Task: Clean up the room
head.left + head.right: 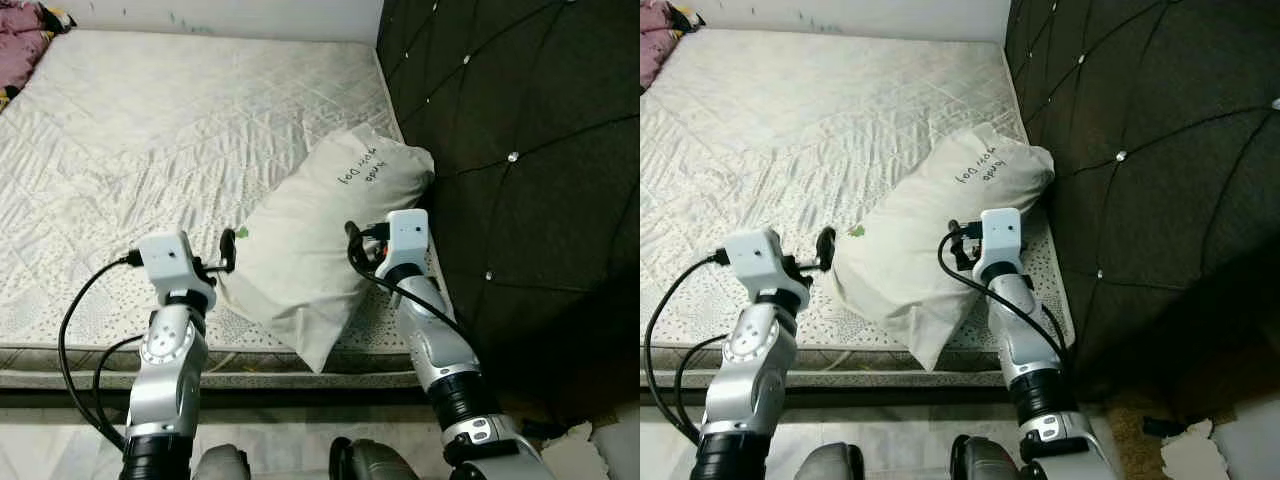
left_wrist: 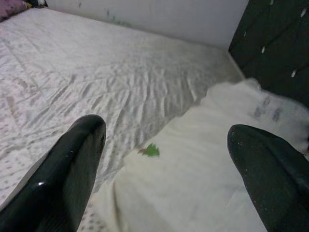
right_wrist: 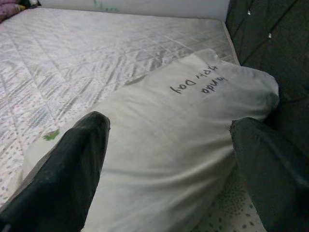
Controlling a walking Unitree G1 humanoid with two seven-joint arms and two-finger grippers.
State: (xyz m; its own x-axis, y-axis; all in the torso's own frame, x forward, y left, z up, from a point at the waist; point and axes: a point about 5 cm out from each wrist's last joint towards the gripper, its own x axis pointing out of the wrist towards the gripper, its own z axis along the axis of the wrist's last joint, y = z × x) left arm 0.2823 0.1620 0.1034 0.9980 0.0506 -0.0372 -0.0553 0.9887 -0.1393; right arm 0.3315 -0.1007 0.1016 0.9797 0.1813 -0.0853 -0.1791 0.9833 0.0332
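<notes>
Flanking pillow (image 1: 315,235) w/ both arms | pillow lies diagonal on mattress (image 1: 150,150), top corner near headboard (image 1: 520,150) | left gripper (image 1: 229,251) & right gripper (image 1: 353,243) fingers apart | soft, light, squashy; prob. best pinched at both long sides

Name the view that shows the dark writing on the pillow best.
The right wrist view: the writing sits large and sharp on the pillow, framed by the open right hand. Both eye views show it small, near the headboard. In the left wrist view it is a blurred smudge beyond the open left hand.
</notes>
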